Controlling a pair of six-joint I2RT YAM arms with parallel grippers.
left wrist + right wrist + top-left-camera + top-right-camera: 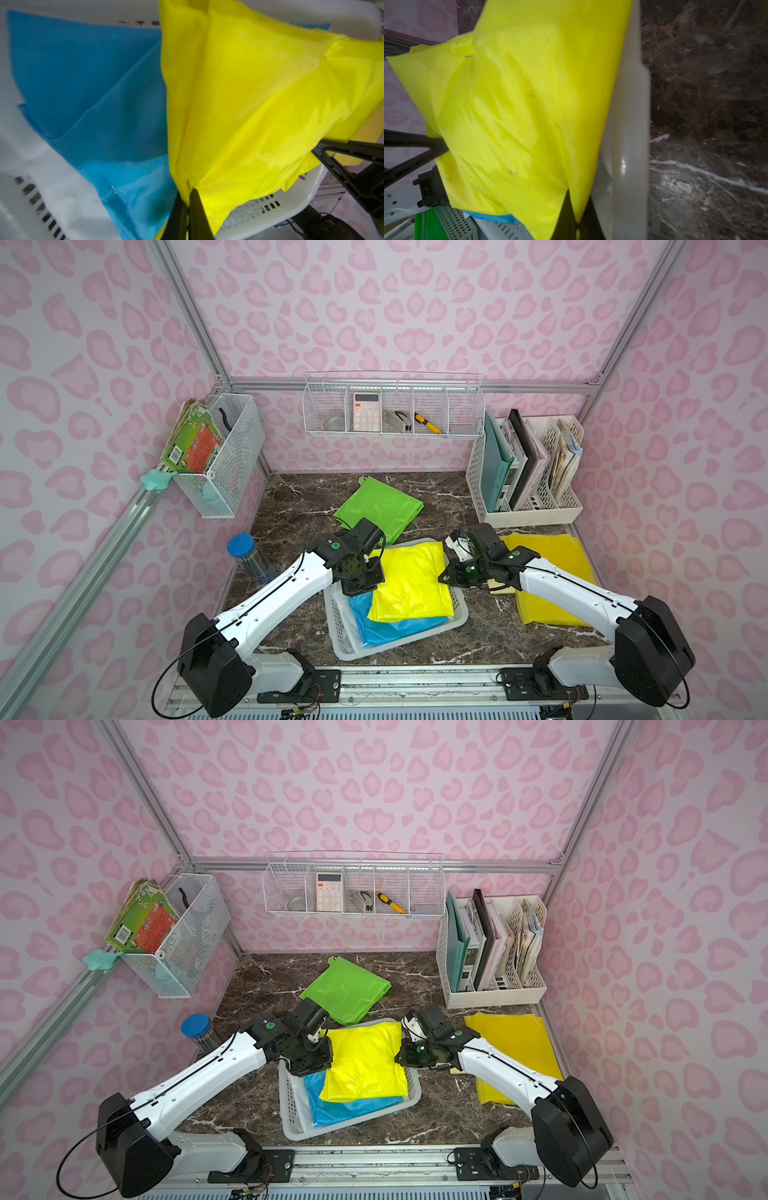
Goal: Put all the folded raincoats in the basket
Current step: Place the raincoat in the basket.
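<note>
Blue raincoat (395, 628) partly under yellow raincoat (409, 580)

Mock office booth: file holder (536, 515), calculator (367, 412), pink-patterned walls (415, 302), aluminium frame (540, 386).

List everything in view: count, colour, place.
basket: 1, grey-white, table front
yellow raincoat: 1, bright yellow, held above basket
blue raincoat: 1, blue, in basket
green raincoat: 1, green, behind basket
golden raincoat: 1, golden yellow, table right
side wire basket: 1, white, left wall
long wire basket: 1, white, back wall
calculator: 1, pink, long wire basket
file holder: 1, white, back right
jar: 1, blue lid, table left
left fingers: black, shut on yellow raincoat
right fingers: black, shut on yellow raincoat
</note>
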